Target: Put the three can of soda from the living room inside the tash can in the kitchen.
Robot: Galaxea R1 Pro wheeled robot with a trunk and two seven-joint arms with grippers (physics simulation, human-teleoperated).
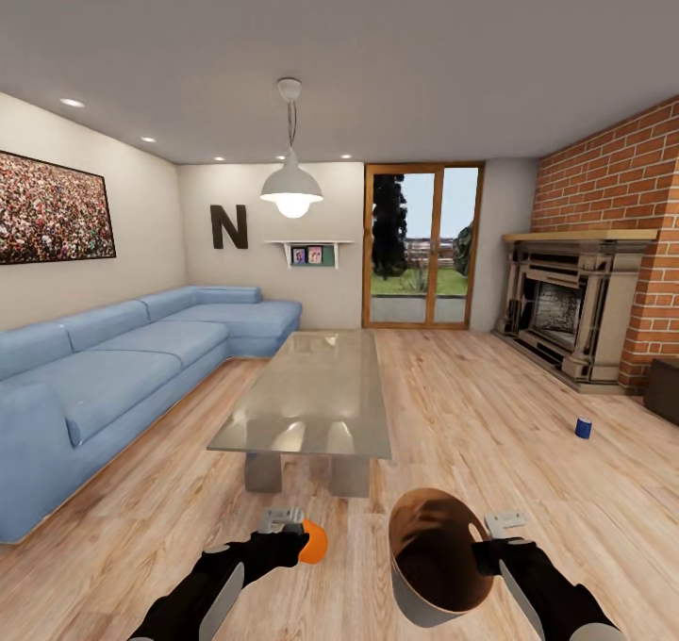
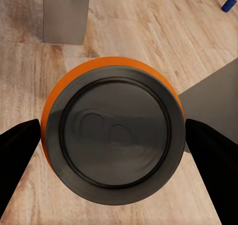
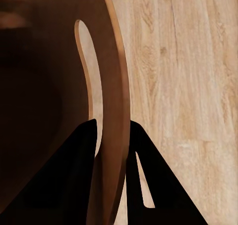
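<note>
Orange can [image 2: 111, 140] clamped between left gripper [image 1: 294, 539] fingers [image 2: 17, 153], body mostly hidden behind grey top. Right gripper [image 1: 486, 551] pinched on bin [image 1: 434, 566] rim, fingers [image 3: 69, 185] either side of wall [image 3: 116, 135], interior lost in shadow. Blue can [image 1: 584, 427] small, upright on floor [image 1: 490, 405] near fireplace [image 1: 571, 316], well apart from both grippers, right of table [image 1: 316, 391].
</note>
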